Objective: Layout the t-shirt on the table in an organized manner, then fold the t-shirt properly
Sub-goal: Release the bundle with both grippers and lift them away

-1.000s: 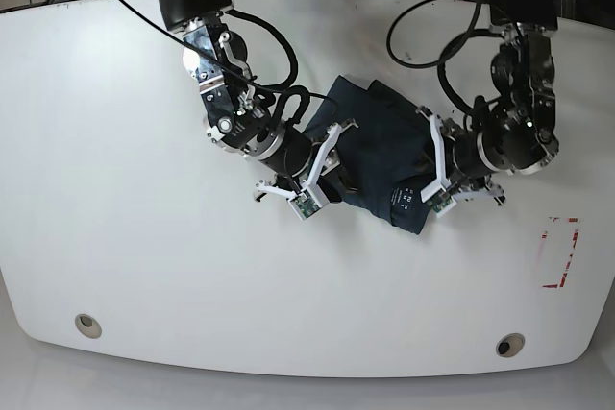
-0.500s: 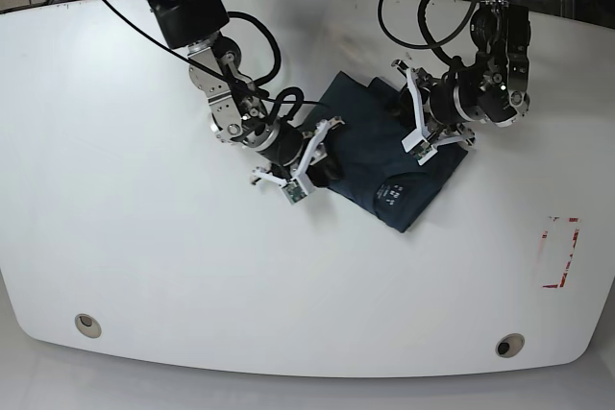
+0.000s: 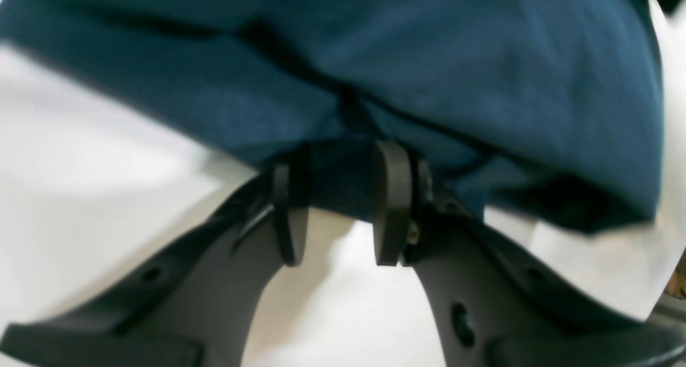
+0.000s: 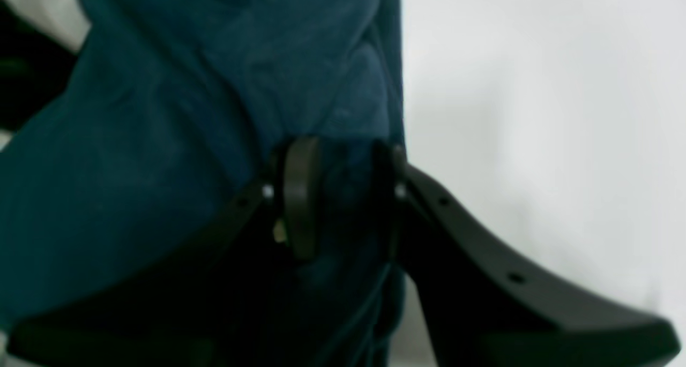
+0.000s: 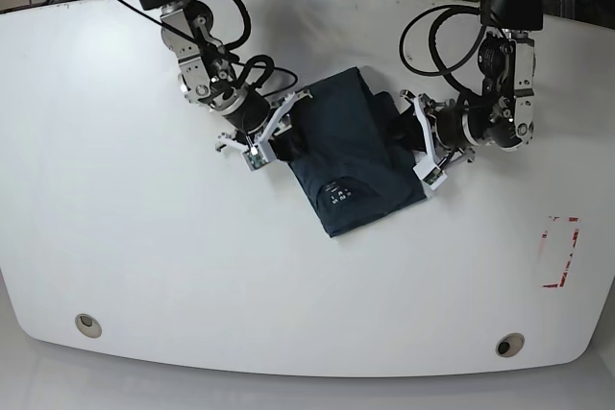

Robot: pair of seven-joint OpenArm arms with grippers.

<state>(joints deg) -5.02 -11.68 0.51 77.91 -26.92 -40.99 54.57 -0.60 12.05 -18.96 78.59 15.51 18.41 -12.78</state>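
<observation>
The dark navy t-shirt (image 5: 346, 136) lies as a folded bundle on the white table (image 5: 144, 237), its pale neck print (image 5: 341, 192) facing the front edge. My left gripper (image 5: 420, 144) is at the bundle's right edge; in the left wrist view the left gripper (image 3: 341, 195) is part open with the t-shirt (image 3: 482, 61) just behind the pads, and white table shows in the lower part of the gap. My right gripper (image 5: 274, 132) grips the left edge. In the right wrist view the right gripper (image 4: 343, 195) is shut on thick folds of the t-shirt (image 4: 161, 142).
A red-outlined rectangle mark (image 5: 560, 253) sits near the table's right edge. Two round grommet holes (image 5: 87, 325) (image 5: 509, 345) lie near the front edge. Black cables (image 5: 437, 36) loop over the back of the table by both arms.
The t-shirt has moved toward the back and left while turning. The neck print has swung from the right side to the front of the bundle.
</observation>
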